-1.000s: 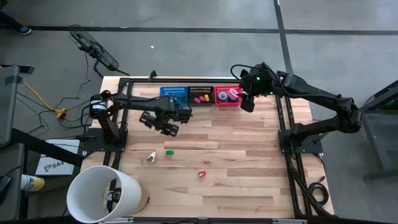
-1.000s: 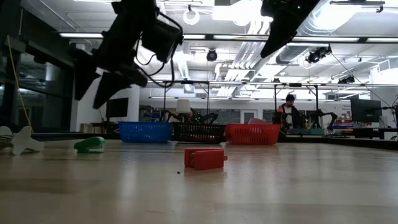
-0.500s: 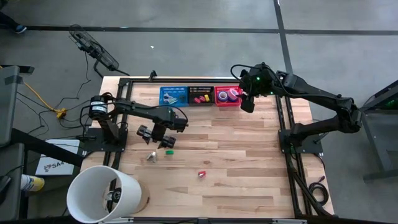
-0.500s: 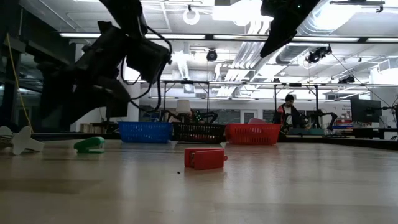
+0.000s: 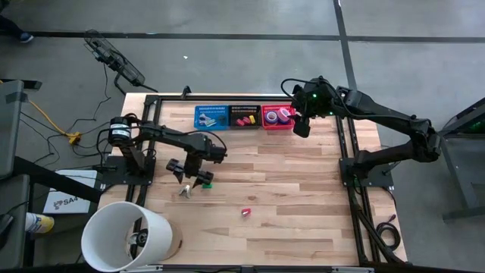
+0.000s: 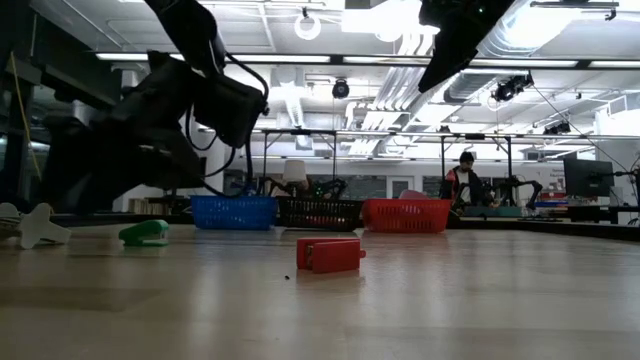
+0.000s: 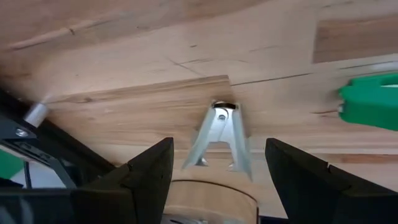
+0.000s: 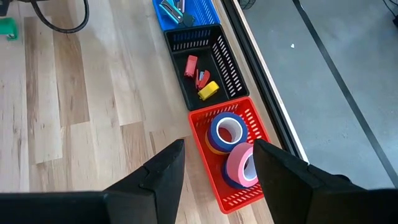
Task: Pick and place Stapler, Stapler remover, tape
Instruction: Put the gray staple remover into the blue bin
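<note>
Left gripper [image 7: 214, 168], fingers spread, poised over the silver staple remover [image 7: 219, 138] lying at about nine o'clock on the table [image 5: 303, 189]; right gripper [image 8: 217, 168] half-open, empty, above the red basket [image 8: 249, 186]; risk: off-centre closure may nudge the remover away.

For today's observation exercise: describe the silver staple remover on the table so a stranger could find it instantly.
Start at the big white cylinder at the table's corner. Just beyond it, under the left gripper, whose fingers are open, lies the staple remover. It is shiny metal and V-shaped, unlike the green stapler beside it.
</note>
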Motion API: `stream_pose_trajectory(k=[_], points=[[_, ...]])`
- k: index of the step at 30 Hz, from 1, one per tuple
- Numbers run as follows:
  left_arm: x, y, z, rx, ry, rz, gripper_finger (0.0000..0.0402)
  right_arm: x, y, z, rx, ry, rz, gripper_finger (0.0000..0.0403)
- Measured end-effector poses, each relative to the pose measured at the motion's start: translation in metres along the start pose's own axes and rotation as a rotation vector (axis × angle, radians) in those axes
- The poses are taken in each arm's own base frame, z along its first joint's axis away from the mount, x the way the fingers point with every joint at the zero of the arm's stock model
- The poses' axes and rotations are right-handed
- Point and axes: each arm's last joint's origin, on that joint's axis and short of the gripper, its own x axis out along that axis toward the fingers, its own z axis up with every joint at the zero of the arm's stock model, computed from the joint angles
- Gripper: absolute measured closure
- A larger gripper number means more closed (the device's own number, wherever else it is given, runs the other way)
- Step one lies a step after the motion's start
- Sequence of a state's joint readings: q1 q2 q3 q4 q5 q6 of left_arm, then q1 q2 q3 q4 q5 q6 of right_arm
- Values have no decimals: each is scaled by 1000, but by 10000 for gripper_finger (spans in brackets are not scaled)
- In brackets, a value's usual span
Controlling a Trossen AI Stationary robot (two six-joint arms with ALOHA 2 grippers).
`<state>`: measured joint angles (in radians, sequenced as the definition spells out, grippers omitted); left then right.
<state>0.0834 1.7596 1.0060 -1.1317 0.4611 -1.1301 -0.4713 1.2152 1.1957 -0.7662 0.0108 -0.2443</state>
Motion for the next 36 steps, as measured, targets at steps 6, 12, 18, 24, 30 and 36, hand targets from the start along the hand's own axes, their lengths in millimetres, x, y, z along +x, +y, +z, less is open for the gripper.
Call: stream_pose_trajectory(k=[6,12,18,24,30,36], points=[[9,6,2,-10,29,8,154,0,0,0,0,0,0,222],[17,3,5,24,56,-70,154,0,0,0,0,0,0,222],[19,4,6,23,57,-72,154,0,0,0,0,0,0,222],[25,8,6,19,88,-70,154,0,0,0,1,0,0,222],[35,10,2,36,115,-65,154,0,0,0,1,0,0,222],[40,7,0,44,117,-82,155,0,0,1,0,-8,-2,222]])
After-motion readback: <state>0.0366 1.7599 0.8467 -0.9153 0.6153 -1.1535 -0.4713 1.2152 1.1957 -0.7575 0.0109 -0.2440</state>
